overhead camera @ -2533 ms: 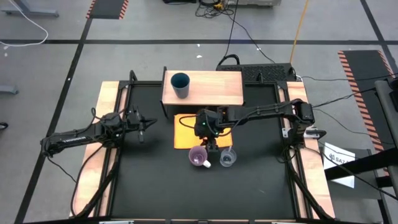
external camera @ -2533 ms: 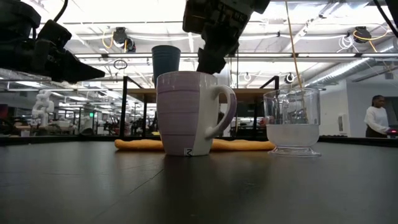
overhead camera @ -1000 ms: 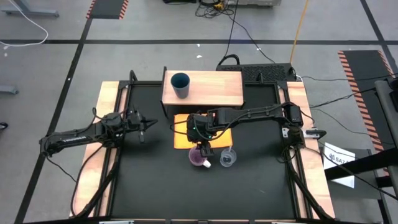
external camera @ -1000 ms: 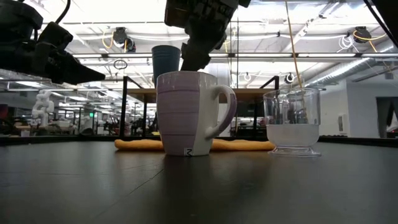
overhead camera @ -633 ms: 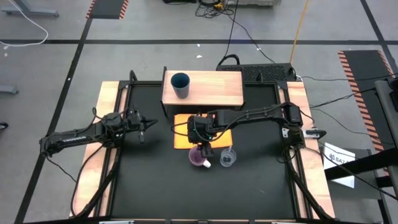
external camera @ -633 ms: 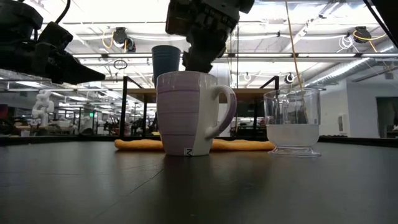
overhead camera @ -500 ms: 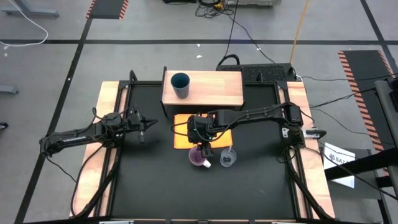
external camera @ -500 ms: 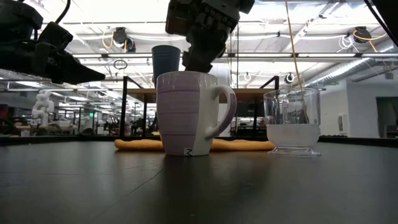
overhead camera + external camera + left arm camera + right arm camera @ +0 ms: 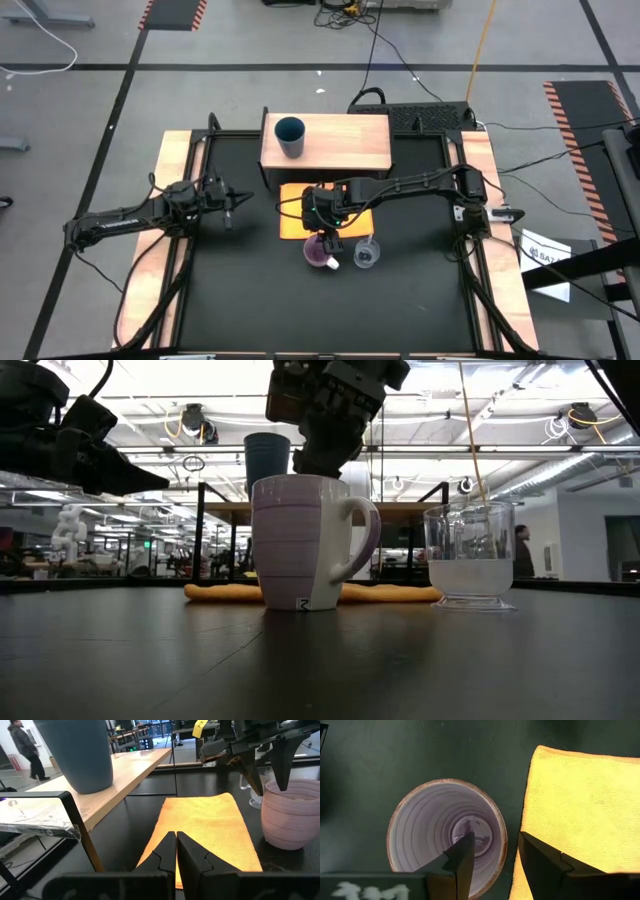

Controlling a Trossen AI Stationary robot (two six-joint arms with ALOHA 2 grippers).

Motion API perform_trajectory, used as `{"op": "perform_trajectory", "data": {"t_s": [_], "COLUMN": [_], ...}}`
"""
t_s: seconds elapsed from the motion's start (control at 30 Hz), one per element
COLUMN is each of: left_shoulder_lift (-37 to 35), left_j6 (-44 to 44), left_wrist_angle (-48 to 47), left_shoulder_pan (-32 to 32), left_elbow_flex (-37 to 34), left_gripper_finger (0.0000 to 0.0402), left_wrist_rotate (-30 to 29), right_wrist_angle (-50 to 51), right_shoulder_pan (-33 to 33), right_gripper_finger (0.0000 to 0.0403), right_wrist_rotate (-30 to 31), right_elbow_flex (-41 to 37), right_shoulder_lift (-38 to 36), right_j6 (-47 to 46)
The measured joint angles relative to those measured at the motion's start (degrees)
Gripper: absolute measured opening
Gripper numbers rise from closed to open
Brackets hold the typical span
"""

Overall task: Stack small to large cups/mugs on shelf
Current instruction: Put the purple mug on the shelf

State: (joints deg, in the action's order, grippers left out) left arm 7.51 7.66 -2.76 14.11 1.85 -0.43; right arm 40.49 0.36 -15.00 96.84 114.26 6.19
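Note:
A lilac mug (image 9: 320, 252) (image 9: 300, 540) stands upright on the black table, beside a clear cup (image 9: 366, 253) (image 9: 470, 555). My right gripper (image 9: 495, 860) (image 9: 325, 238) hangs open just above the mug's far rim. One finger is over the mug's hollow and the other is outside, over the orange cloth's edge, touching nothing. A dark blue tumbler (image 9: 290, 135) (image 9: 75, 750) stands on the wooden shelf (image 9: 340, 145). My left gripper (image 9: 176, 837) (image 9: 232, 200) waits shut over the table's left side.
A flat orange cloth (image 9: 295, 225) (image 9: 205, 830) lies between the shelf and the two cups. The shelf's right part (image 9: 360, 140) is bare wood. Black tabletop stretches toward the near edge (image 9: 320, 320). A person (image 9: 523, 552) stands far off in the room behind.
My right gripper has eased slightly down toward the lilac mug's rim, staying open. The cups have kept their places.

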Motion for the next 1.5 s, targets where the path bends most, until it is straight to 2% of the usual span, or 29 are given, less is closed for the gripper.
{"op": "perform_trajectory", "data": {"t_s": [1.2, 1.5], "left_shoulder_lift": [0.0, 0.0], "left_j6": [-0.2, -0.2], "left_wrist_angle": [0.0, 0.0], "left_shoulder_pan": [0.0, 0.0], "left_elbow_flex": [0.0, 0.0], "left_gripper_finger": [0.0017, 0.0017], "left_wrist_rotate": [0.1, 0.2], "right_wrist_angle": [1.3, 1.4], "right_shoulder_pan": [0.0, 0.0], "right_gripper_finger": [0.0146, 0.0121], "right_wrist_rotate": [0.0, -0.1], "right_elbow_flex": [0.0, 0.0], "right_shoulder_lift": [0.7, 1.9], "right_j6": [1.0, 1.2]}}
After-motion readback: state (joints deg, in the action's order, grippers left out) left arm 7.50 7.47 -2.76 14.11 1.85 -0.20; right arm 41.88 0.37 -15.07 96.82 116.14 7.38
